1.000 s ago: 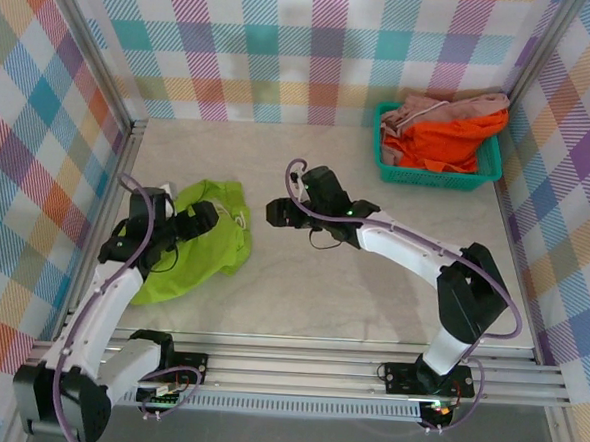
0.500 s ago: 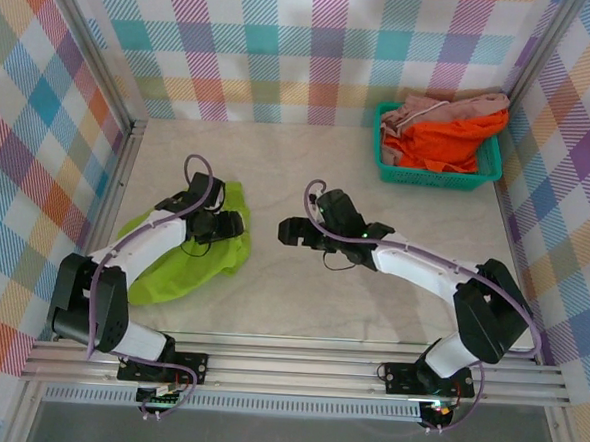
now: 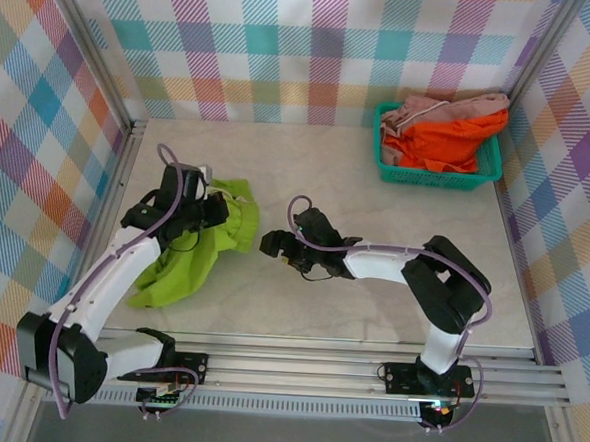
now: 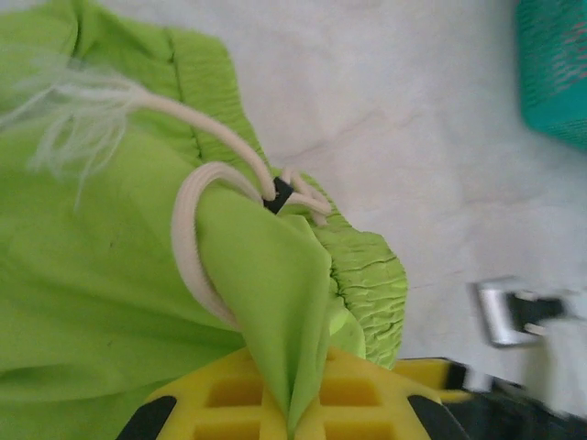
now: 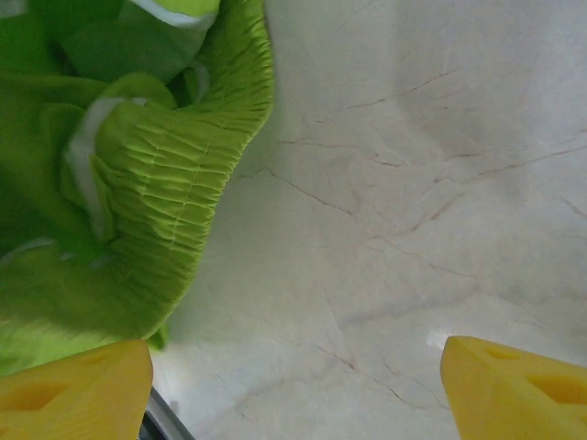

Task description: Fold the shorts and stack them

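The lime green shorts lie crumpled on the left of the table, with the ruched waistband and white drawstring bunched up. My left gripper is shut on a pinched fold of green fabric just below the waistband. Just right of the waistband edge, my right gripper stands open low over bare table, holding nothing. The orange shorts and the pink shorts are heaped in the teal basket.
The basket sits in the back right corner against the checked walls; its mesh shows in the left wrist view. The marbled tabletop stretches between the arms and the basket. A metal rail runs along the near edge.
My left gripper has closed on the green shorts near the waistband and pulled the fabric up into a bunch. The right arm has moved lower and toward the near edge, up to the waistband.
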